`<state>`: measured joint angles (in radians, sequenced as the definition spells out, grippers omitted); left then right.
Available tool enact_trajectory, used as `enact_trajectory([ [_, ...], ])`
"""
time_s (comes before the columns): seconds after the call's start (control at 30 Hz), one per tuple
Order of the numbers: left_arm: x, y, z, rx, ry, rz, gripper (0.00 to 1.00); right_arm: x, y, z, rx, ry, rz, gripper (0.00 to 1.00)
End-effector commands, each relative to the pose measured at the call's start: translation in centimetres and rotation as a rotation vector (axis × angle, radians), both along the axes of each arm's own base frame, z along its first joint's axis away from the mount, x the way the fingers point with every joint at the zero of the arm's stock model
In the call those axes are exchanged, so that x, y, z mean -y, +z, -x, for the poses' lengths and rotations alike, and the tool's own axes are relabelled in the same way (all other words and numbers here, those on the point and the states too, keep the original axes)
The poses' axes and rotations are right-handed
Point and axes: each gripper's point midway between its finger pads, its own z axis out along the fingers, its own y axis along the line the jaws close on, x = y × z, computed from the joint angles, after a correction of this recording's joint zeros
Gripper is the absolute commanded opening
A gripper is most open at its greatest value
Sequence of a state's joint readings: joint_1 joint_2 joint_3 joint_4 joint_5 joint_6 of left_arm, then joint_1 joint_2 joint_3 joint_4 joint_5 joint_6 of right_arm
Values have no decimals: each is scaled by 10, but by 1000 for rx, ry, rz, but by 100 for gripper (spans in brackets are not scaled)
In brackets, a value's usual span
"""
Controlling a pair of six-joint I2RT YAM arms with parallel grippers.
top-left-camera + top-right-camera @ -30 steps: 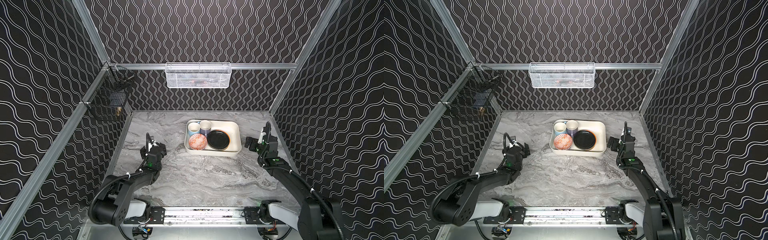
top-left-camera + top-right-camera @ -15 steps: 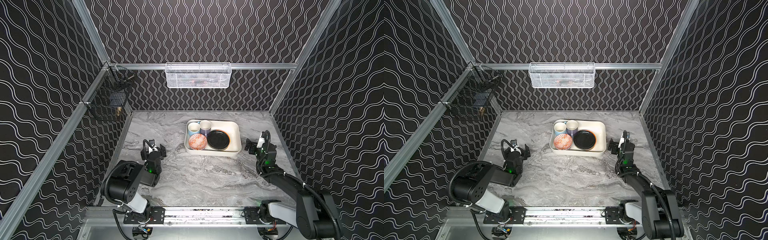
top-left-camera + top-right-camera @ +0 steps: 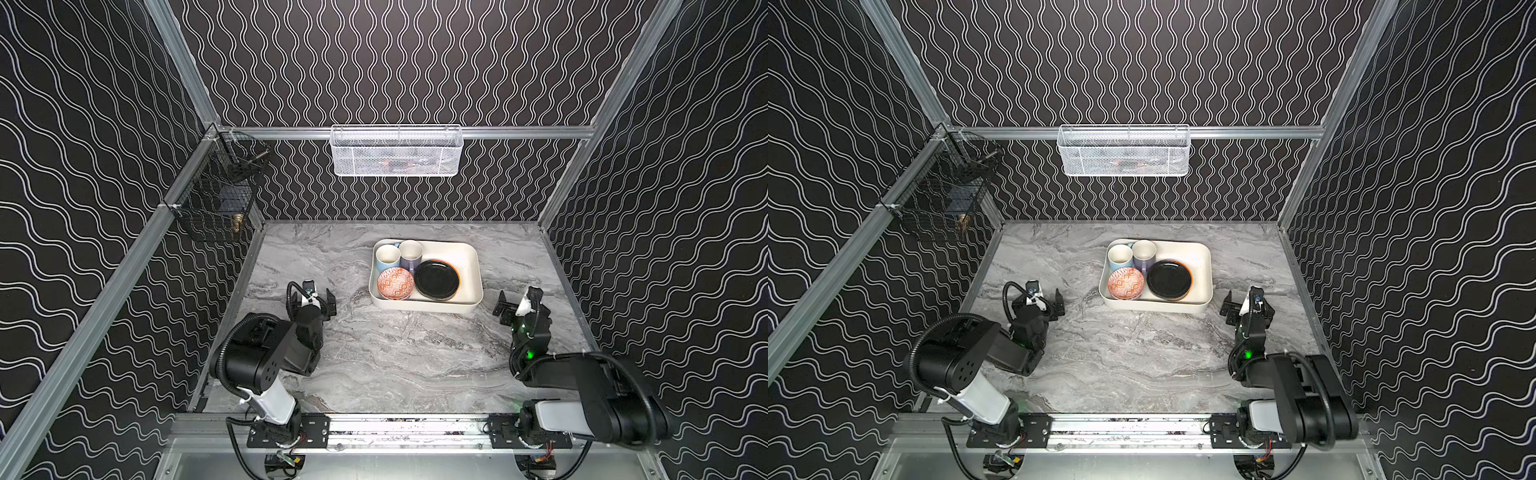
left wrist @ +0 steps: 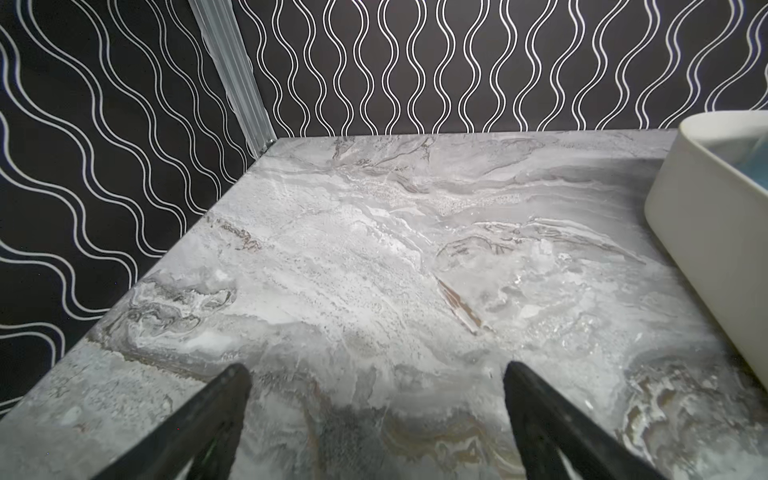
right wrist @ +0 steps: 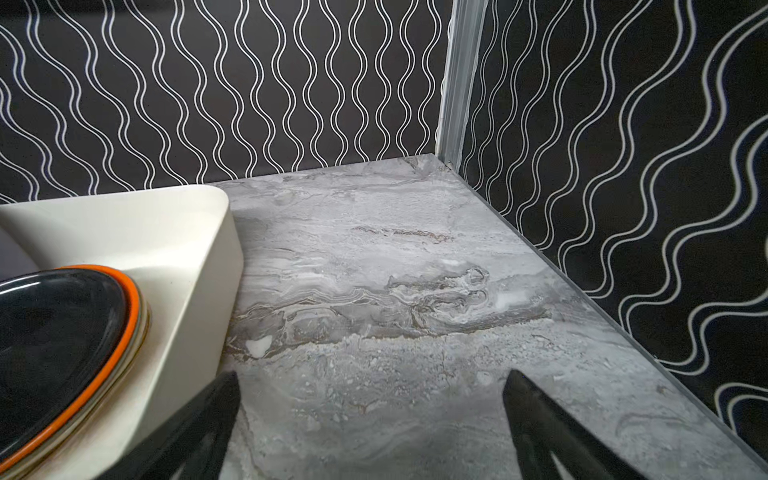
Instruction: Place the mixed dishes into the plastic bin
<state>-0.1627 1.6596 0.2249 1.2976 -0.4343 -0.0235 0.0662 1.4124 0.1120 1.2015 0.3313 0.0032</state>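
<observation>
Beside the right gripper (image 3: 519, 297), the plastic bin (image 3: 424, 306) looks smooth and matt. Its black plate (image 3: 437, 280) is glossy; the tabletop (image 3: 395, 353) looks like marble.

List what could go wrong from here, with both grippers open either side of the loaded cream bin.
1. The right gripper, jaws open, sits close to the corner of the cream-white rectangular plastic bin; a swing inward might shove it.
2. A shove might slide the black round plate off the orange plate under it.

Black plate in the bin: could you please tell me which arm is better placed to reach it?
Right, probably: the right pincer, open, sits beside the plastic bin's end nearest the black plate.
</observation>
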Motion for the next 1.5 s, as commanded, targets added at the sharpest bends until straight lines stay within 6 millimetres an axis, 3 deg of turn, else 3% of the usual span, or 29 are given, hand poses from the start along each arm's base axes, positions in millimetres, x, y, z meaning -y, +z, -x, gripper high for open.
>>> enact_trajectory([
  [0.0,1,10,-2,34,-10,-5,99,-2,29,-8,143,16,27,100],
  [0.1,0,10,-3,39,-7,0,99,-12,22,-23,118,78,47,100],
  [0.17,1,11,-3,49,-25,-2,99,-17,6,-36,-2,157,-2,100],
  [0.23,18,7,-9,21,-163,11,99,-12,5,-41,-7,167,-28,100],
  [0.27,25,4,-13,-1,-219,14,99,-12,7,-41,15,166,-24,100],
  [0.43,18,0,-18,-23,-217,55,99,-16,7,-40,16,194,-19,100],
  [0.6,17,-1,-19,-26,-220,64,99,-8,3,-44,-13,209,-76,100],
  [1.47,15,1,-18,-15,-214,62,99,-7,4,-43,-5,205,-63,100],
])
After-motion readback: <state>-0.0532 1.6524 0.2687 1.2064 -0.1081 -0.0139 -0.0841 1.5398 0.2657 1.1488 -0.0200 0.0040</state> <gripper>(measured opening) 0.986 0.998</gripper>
